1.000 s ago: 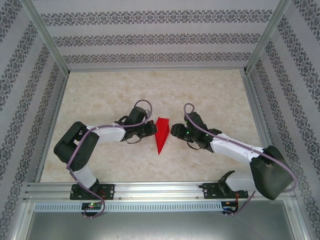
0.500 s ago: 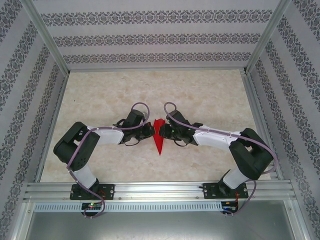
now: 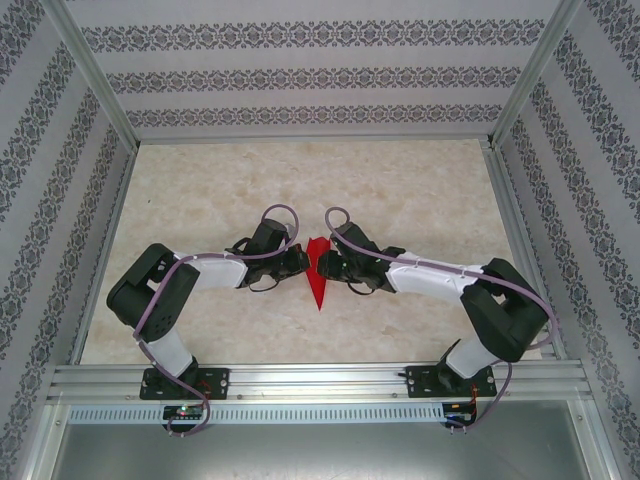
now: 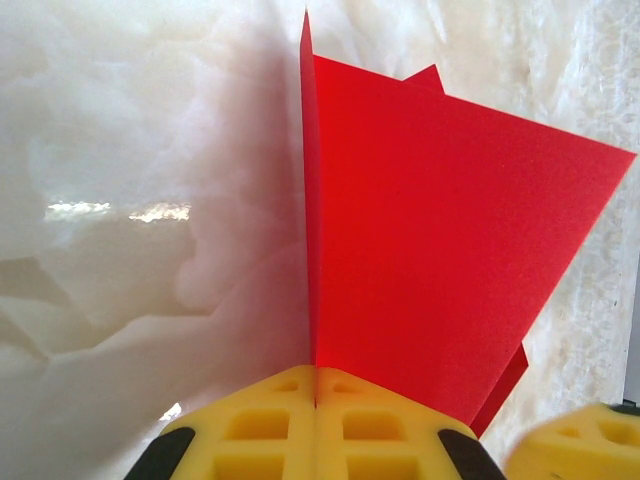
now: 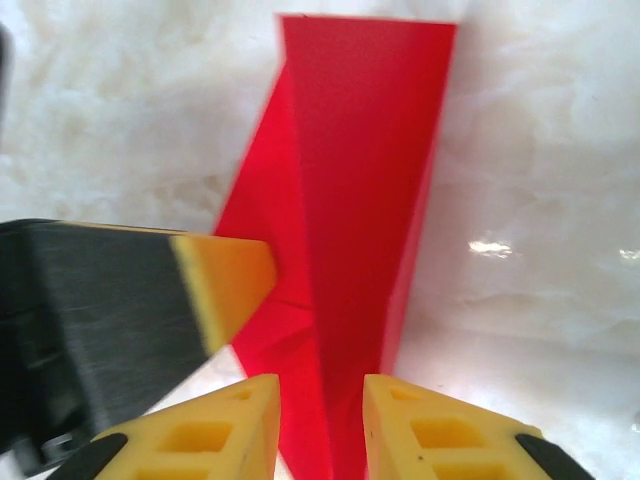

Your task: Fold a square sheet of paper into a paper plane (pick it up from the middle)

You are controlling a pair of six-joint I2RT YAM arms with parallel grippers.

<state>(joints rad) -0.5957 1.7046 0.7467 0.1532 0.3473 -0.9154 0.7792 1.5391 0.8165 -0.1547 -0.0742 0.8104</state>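
Note:
The square sheet of paper (image 3: pixel 318 283) is a bright red, creased pointed shape on the marble table, its tip toward the arms. My left gripper (image 3: pixel 303 262) comes in from the left and is shut on it. In the left wrist view the yellow pads (image 4: pixel 316 385) meet on an upright red flap (image 4: pixel 430 250). My right gripper (image 3: pixel 326 264) comes in from the right. In the right wrist view its jaws (image 5: pixel 321 410) stand a little apart astride the raised red ridge (image 5: pixel 360 180). The left gripper's finger (image 5: pixel 225 285) presses the paper's left side.
Pale marble tabletop (image 3: pixel 200 190) ringed by patterned walls and a metal frame (image 3: pixel 300 380) along the near edge. Both arms meet at the table's centre. A fingertip of the right gripper (image 4: pixel 570 450) shows at the lower right of the left wrist view.
The right arm has swung left to the paper and its jaws have narrowed around the ridge. The left gripper has stayed shut on the paper, which looks narrower from above.

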